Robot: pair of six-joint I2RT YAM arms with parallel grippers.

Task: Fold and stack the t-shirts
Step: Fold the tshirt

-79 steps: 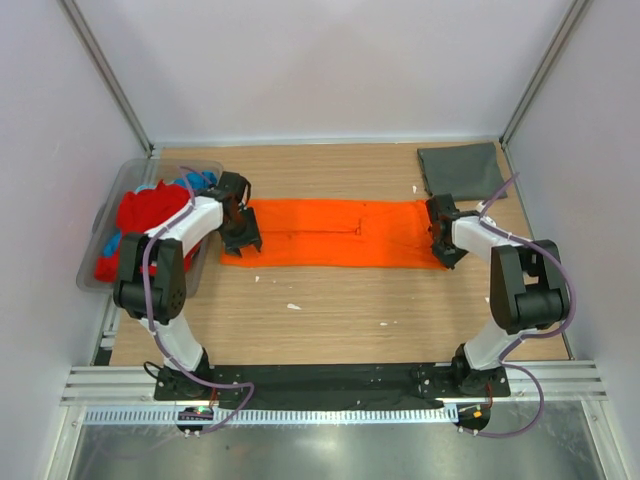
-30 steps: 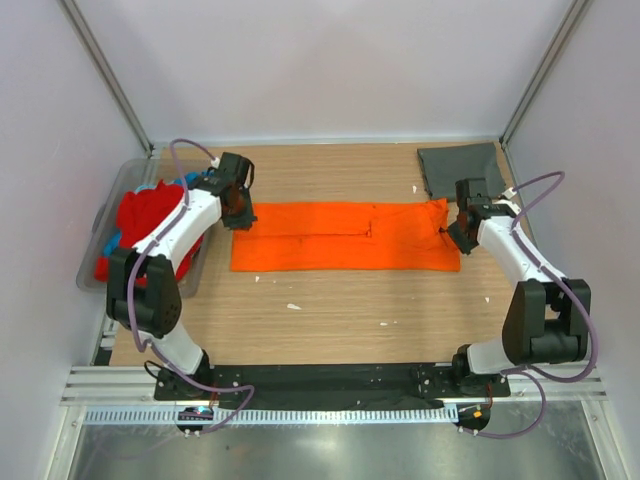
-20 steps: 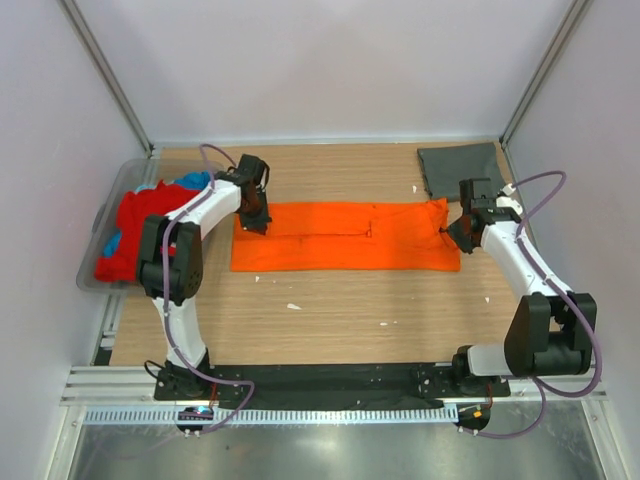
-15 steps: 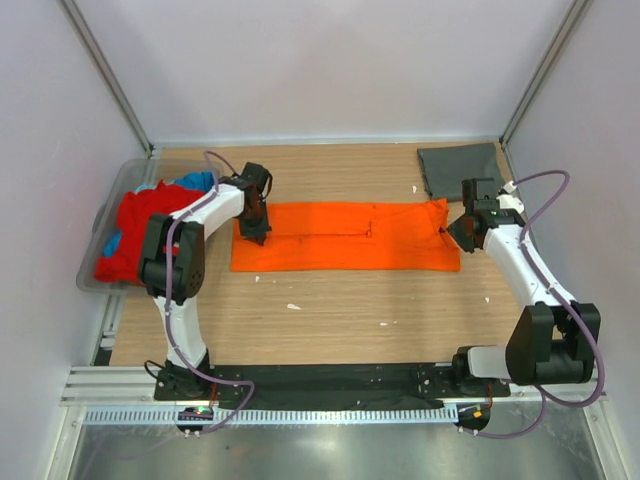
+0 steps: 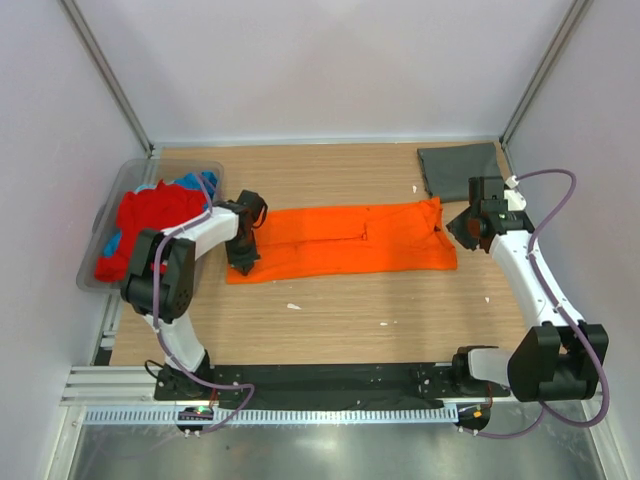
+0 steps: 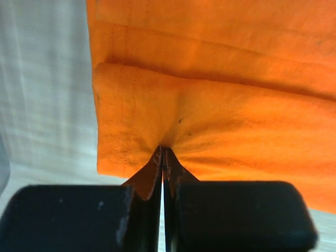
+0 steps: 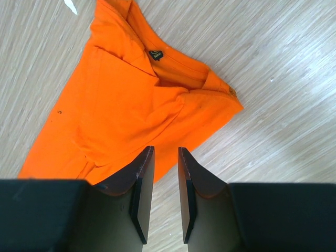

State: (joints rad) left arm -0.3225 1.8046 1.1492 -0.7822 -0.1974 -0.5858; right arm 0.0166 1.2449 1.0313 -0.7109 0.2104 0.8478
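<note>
The bright orange t-shirt (image 5: 345, 240) lies folded into a long strip across the table, its left end drawn slightly toward me. My left gripper (image 5: 243, 258) is shut on that left end; in the left wrist view the cloth (image 6: 210, 105) puckers into the closed tips (image 6: 163, 152). My right gripper (image 5: 462, 228) hovers open above the strip's right end, the collar end (image 7: 126, 105), with nothing between its fingers (image 7: 143, 173). A dark grey t-shirt (image 5: 462, 170) lies folded at the back right. Red (image 5: 150, 215) and blue (image 5: 190, 182) t-shirts are heaped in the tub.
The clear plastic tub (image 5: 128, 172) stands at the left edge of the table, close to my left arm. Small white scraps (image 5: 293, 306) lie on the wood in front of the orange strip. Enclosure walls stand on three sides.
My left gripper moved a little toward me at the strip's left end and shut on the cloth, and the left end shifted toward me. The right gripper rose a good way.
</note>
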